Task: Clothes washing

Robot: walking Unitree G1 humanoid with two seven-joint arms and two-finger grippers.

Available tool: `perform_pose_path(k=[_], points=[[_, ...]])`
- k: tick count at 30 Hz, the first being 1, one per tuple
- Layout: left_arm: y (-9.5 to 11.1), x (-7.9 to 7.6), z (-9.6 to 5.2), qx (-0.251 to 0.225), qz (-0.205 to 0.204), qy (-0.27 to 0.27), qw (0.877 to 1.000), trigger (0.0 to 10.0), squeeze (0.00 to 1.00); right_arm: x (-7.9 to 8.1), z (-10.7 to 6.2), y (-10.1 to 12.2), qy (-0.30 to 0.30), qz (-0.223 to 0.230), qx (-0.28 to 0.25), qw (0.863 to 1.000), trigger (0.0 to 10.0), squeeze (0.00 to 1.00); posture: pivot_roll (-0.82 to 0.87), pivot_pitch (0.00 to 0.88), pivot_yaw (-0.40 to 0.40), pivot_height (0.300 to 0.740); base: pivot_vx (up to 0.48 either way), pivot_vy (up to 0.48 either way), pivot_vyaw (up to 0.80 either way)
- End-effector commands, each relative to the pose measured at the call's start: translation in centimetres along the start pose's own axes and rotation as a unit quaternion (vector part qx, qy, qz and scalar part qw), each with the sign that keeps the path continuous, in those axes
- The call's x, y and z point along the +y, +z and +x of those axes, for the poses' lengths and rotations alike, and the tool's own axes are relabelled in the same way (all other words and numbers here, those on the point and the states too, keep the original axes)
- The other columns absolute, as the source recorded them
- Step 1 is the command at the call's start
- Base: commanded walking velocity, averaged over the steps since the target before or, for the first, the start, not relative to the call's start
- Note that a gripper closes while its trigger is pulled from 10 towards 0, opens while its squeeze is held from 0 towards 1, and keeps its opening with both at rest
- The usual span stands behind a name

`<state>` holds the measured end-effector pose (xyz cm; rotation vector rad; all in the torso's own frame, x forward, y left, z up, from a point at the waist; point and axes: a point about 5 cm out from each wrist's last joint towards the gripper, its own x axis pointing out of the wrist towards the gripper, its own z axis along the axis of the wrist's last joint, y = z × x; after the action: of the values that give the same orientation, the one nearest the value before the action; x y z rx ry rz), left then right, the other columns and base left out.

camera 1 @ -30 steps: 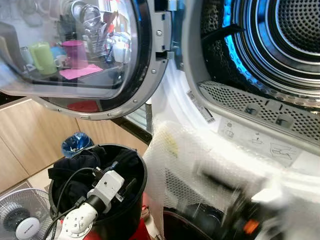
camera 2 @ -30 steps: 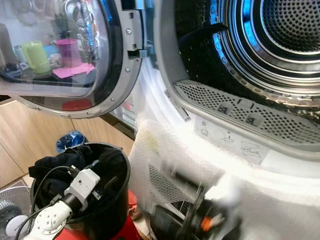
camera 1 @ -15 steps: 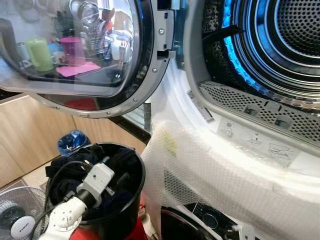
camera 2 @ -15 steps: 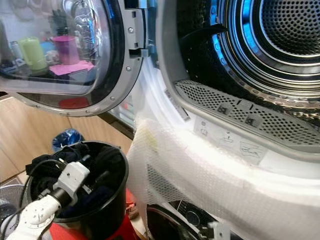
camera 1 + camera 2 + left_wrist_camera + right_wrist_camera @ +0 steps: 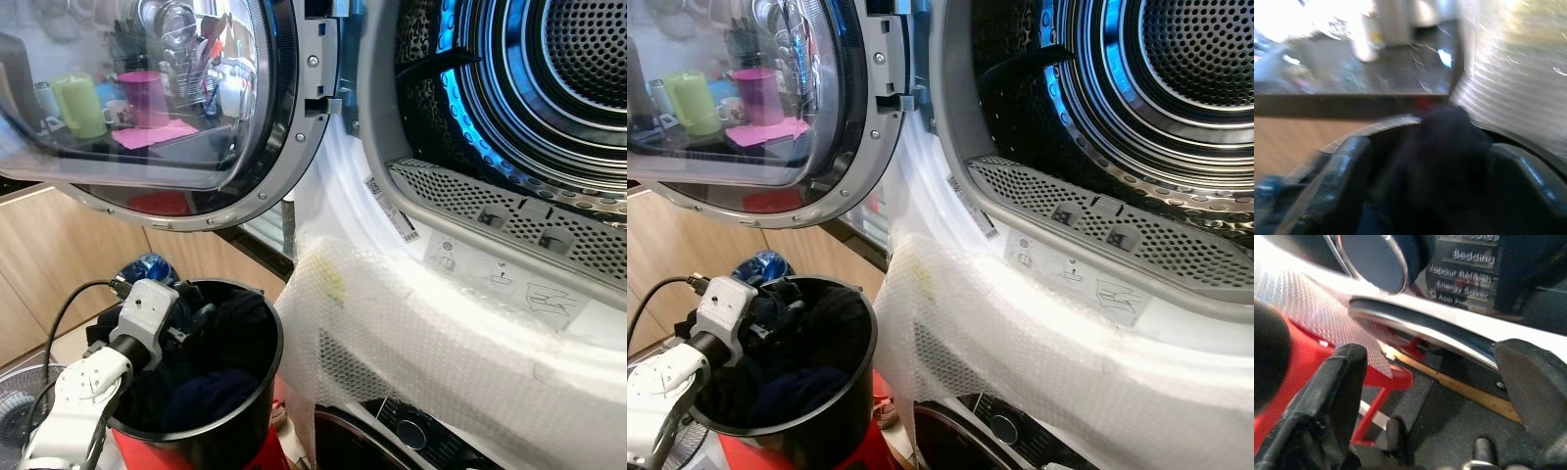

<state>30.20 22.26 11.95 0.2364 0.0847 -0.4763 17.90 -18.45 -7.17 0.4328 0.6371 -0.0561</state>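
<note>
A black bucket (image 5: 277, 345) of dark clothes (image 5: 211, 392) stands on a red stool at lower left, below the open round door (image 5: 147, 98) of the upper machine. Its lit steel drum (image 5: 558, 78) gapes open at upper right. My left gripper (image 5: 194, 315) reaches into the bucket near its left rim. In the left wrist view its fingers (image 5: 1342, 181) stand wide apart with a dark garment (image 5: 1444, 156) bulging between them. My right gripper (image 5: 1437, 382) is open and low, facing the lower machine's control panel (image 5: 1464, 269) with nothing between its fingers.
Bubble wrap (image 5: 441, 343) drapes over the machine front under the drum opening. A red stool (image 5: 266, 452) sits under the bucket. A white fan (image 5: 12, 411) and a blue bundle (image 5: 147, 266) stand at left by wooden cabinets (image 5: 59, 264).
My left arm has swung from the bucket's middle toward its left rim and risen. The blurred right arm at lower right has dropped out of the eye views.
</note>
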Motion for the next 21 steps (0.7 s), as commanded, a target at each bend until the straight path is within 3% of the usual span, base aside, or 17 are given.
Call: perform_pose_path(k=[1, 6, 8, 15, 21], points=[[0.3, 0.3, 0.2, 0.008, -0.007, -0.015, 1.0, 10.0, 1.0, -0.3, -0.1, 0.0, -0.011, 0.009, -0.006, 1.0, 10.0, 0.0, 0.23, 0.02, -0.021, 0.74, 0.0, 0.0, 0.0], [0.3, 1.0, 0.8, 0.045, 0.0, -0.075, 0.996, 10.0, 1.0, 0.0, 0.2, 0.0, -0.009, 0.007, -0.004, 1.0, 10.0, 0.0, 0.23, 0.016, -0.024, 0.74, 0.0, 0.0, 0.0], [0.8, 0.9, 1.9, 0.051, -0.011, -0.124, 0.991, 10.0, 1.0, 0.2, 0.4, 0.1, -0.008, 0.008, -0.006, 1.0, 10.0, 0.0, 0.23, 0.009, -0.028, 0.74, 0.0, 0.0, 0.0], [1.5, 0.8, 5.1, 0.086, 0.027, -0.157, 0.983, 10.0, 1.0, 0.5, 0.7, 0.6, 0.0, -0.002, -0.007, 1.0, 10.0, 0.0, 0.23, 0.0, -0.043, 0.74, 0.0, 0.0, 0.0], [1.8, 0.9, 6.2, 0.111, 0.056, -0.148, 0.981, 10.0, 1.0, 0.1, 0.6, 0.7, -0.008, 0.003, -0.014, 1.0, 10.0, 0.0, 0.22, 0.0, -0.043, 0.74, 0.0, 0.0, 0.0]])
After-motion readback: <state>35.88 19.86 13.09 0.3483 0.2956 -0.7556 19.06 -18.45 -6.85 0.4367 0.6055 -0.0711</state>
